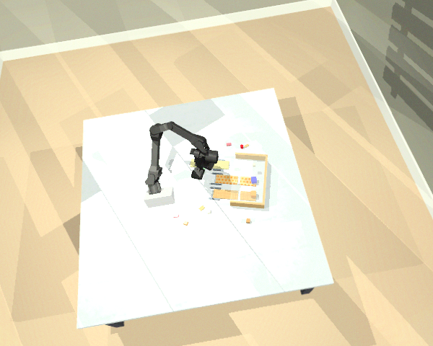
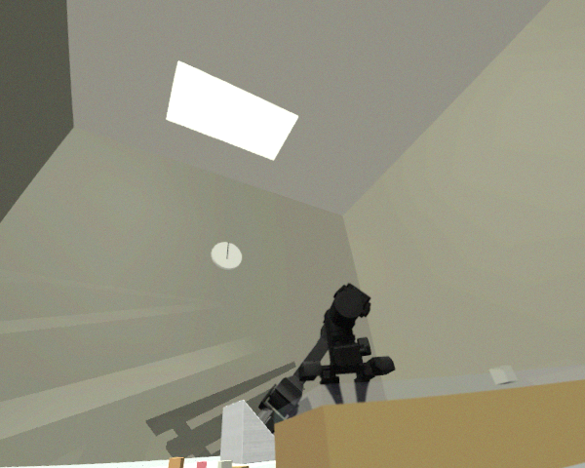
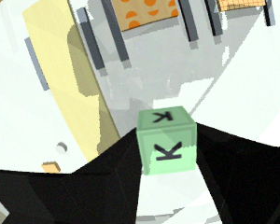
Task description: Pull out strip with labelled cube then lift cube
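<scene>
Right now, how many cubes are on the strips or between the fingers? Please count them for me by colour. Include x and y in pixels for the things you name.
green cube marked K (image 3: 167,145): 1
blue-purple cube (image 1: 253,180): 1
orange cube (image 1: 253,194): 1
Total: 3

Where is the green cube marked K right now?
In the wrist view, the green cube sits between the tool's fingers, right of the plain yellow strip.

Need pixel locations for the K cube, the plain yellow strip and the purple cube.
K cube (image 3: 168,148): wrist view, front face.
Plain yellow strip (image 1: 221,164) (image 3: 61,79): top view, end right of the gripper; wrist view, upper surface.
Purple cube (image 1: 253,179): top view, upper face.
</scene>
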`<state>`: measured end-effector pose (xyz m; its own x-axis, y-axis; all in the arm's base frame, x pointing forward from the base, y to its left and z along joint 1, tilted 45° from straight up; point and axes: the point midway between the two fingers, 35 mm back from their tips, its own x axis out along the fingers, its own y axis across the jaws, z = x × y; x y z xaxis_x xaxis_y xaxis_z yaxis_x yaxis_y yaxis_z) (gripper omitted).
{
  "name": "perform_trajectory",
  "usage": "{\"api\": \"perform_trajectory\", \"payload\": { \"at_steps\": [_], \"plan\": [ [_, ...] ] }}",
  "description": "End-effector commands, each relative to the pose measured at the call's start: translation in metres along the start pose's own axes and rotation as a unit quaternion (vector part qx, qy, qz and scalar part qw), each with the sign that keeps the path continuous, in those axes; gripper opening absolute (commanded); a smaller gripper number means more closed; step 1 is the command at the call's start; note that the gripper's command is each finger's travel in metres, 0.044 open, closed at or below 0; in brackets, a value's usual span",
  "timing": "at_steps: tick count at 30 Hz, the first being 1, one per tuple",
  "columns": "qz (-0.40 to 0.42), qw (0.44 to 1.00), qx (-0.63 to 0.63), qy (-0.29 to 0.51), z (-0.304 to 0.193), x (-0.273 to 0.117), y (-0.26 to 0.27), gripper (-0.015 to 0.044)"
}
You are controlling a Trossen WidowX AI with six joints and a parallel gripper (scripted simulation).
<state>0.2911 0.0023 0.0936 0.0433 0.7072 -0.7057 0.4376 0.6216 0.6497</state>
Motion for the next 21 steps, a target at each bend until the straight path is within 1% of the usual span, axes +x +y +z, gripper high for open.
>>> {"api": "perform_trajectory", "payload": {
  "at_steps": [1, 5, 21],
  "plan": [
    [-0.001, 1.0, -0.005, -0.009, 0.001, -0.019, 0.001, 0.0],
    [0.0, 1.0, -0.005, -0.009, 0.0, -0.032, 0.001, 0.0],
    [0.0, 1.0, -0.005, -0.009, 0.0, -0.032, 0.001, 0.0]
  ]
}}
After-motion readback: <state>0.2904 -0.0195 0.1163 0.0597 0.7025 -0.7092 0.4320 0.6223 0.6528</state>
